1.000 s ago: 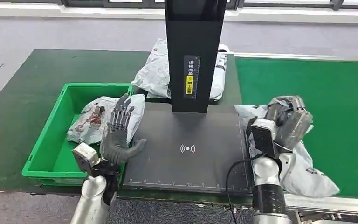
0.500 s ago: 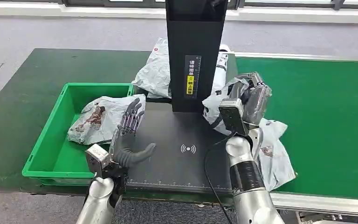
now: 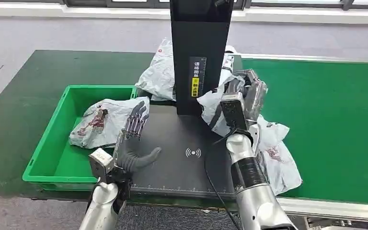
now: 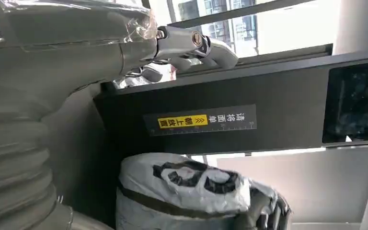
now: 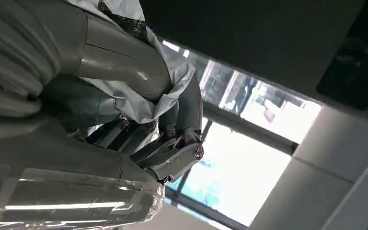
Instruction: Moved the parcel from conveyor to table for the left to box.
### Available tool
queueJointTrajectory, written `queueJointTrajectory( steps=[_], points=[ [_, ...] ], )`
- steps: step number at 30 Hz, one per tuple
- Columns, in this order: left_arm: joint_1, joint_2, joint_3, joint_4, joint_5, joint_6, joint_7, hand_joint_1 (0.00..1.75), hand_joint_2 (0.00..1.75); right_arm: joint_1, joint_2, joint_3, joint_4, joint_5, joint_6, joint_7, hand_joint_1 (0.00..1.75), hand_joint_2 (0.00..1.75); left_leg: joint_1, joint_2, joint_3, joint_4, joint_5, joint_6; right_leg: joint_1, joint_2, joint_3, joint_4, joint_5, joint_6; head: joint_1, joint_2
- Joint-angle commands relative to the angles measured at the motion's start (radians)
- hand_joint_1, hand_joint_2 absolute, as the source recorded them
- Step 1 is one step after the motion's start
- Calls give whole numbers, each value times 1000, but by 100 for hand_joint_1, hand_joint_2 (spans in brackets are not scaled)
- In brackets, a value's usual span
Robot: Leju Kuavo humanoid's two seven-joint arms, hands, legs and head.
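Note:
My right hand (image 3: 248, 92) grips the top of a grey-white plastic parcel (image 3: 274, 154) with dark print. The parcel hangs from it over the right edge of the black scanning table (image 3: 172, 175), close beside the black post (image 3: 201, 52). In the right wrist view the fingers (image 5: 188, 111) are curled into the parcel's film (image 5: 141, 98). The left wrist view looks across at the same parcel (image 4: 191, 189) below the post's yellow label (image 4: 200, 120). My left hand (image 3: 132, 136) is open, fingers spread, above the table's left edge next to the green box (image 3: 45, 158).
A second parcel (image 3: 103, 122) lies in the green box, against its right wall. A third parcel (image 3: 159, 72) lies behind the post. The green conveyor (image 3: 330, 124) stretches to the right. The table's middle carries a white scan mark (image 3: 193, 153).
My right hand has lifted the parcel off the conveyor and carried it left to the table's right edge by the post. The left hand has shifted slightly right and stays open.

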Motion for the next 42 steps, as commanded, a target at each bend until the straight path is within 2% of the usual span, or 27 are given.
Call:
queueJointTrajectory(
  steps=[1, 4, 6, 9, 10, 12, 13, 14, 16, 21, 22, 23, 26, 31, 34, 35, 37, 42],
  points=[
    [49, -15, -22, 22, 0, 8, 2, 0, 175, -85, -14, 54, 139, -11, 4, 7, 175, 175, 0, 3, 3, -1, -1, 2, 0, 1, 2, -1, 0, -2, 0, 0],
    [49, -15, -23, 22, 0, 10, 2, 0, 175, -93, -14, 68, 156, -26, 13, 12, 175, 175, 0, 2, 2, -1, -1, 2, 0, 1, 2, -1, 0, -2, 0, 0],
    [48, -15, -24, 22, -3, 14, 2, 0, 175, -107, -14, 99, 187, -65, 60, 23, 175, 175, 0, 3, 3, -1, -1, 2, 0, 2, 2, -1, 0, -2, 0, 0],
    [47, -15, -25, 19, -6, 14, 2, 0, 175, -122, -14, 185, 244, -197, 187, 33, 175, 175, 0, 5, 4, -2, -1, 2, 0, 3, 3, -2, 0, -3, 0, 0],
    [45, -15, -23, 21, -9, 12, 2, 0, 175, -127, -14, 206, 272, -342, 348, 54, 175, 175, 0, 7, 6, -3, -1, 3, 1, 4, 4, -3, 1, -4, 0, 0],
    [46, -16, -18, 19, -14, 21, 2, 0, 175, -138, -14, 236, 314, -388, 398, 58, 175, 175, 0, 6, 5, -3, -1, 2, 1, 4, 4, -3, 0, -4, 0, 0],
    [49, -15, -17, 12, -15, 21, 2, 0, 175, -145, -14, 256, 334, -438, 450, 65, 35, 175, 0, 5, 5, -2, -1, 2, 1, 3, 3, -2, 0, -3, 0, 0],
    [54, -17, -14, 4, -19, 28, 2, 0, 175, -149, -14, 271, 341, -440, 424, 59, 0, 175, 0, 5, 6, -3, -1, 3, 1, 3, 4, -3, 0, -4, 0, 0],
    [73, -23, -10, -22, -28, 31, 2, 0, 175, -154, -14, 295, 346, -473, 440, 65, 0, 175, 1, 3, 2, -1, -1, 1, 2, 2, 1, -1, 0, -2, 0, 0],
    [111, -33, -7, -59, -49, 45, 2, 0, 175, -154, -14, 278, 342, -545, 512, 68, 0, 175, 0, 5, 6, -3, -1, 3, 2, 3, 5, -3, 0, -3, 0, 0],
    [117, -33, -7, -61, -51, 50, 2, 0, 175, -153, -15, 260, 344, -565, 557, 71, 0, 175, 1, 3, 4, -2, -1, 2, 2, 1, 4, -2, -1, -3, 0, 0],
    [130, -32, -9, -79, -56, 71, 2, 0, 175, -145, -19, 209, 333, -669, 754, 69, 0, 175, 1, 3, 4, -2, -1, 2, 2, 1, 4, -3, -1, -3, 0, 0],
    [154, -25, -10, -103, -54, 75, 2, 0, 175, -138, -23, 190, 313, -683, 815, 76, 0, 175, 1, 1, 3, -1, 0, 1, 1, 0, 3, -2, 0, -2, 0, 0],
    [168, -24, -9, -125, -58, 86, 2, 0, 175, -122, -14, 165, 274, -679, 841, 77, 0, 175, 1, 2, 5, -3, 0, 2, 2, 0, 5, -3, -1, -3, 0, 0],
    [187, -20, -16, -164, -75, 110, 2, 0, 175, -87, -14, 157, 175, -644, 780, 19, 0, 175, 1, 2, 3, -1, -1, 2, 2, 0, 3, -2, -1, -3, 0, 0],
    [193, -17, -22, -180, -88, 126, 2, 0, 175, -63, -14, 157, 116, -602, 717, -13, 0, 175, 1, 3, 5, -3, -1, 3, 2, 0, 5, -3, -1, -4, 0, 0],
    [201, -13, -31, -203, -105, 148, 2, 0, 175, -3, -14, 163, -21, -543, 632, -13, 0, 175, 1, 0, 1, -1, 0, 1, 2, -1, 1, -1, -1, -2, 0, 0],
    [198, -15, -54, -258, -177, 178, 2, 0, 175, 163, -17, 192, -375, -398, 409, -13, 0, 175, 2, -2, 3, -1, -1, 2, 3, -4, 4, -2, -2, -4, 0, 0]
  ],
)
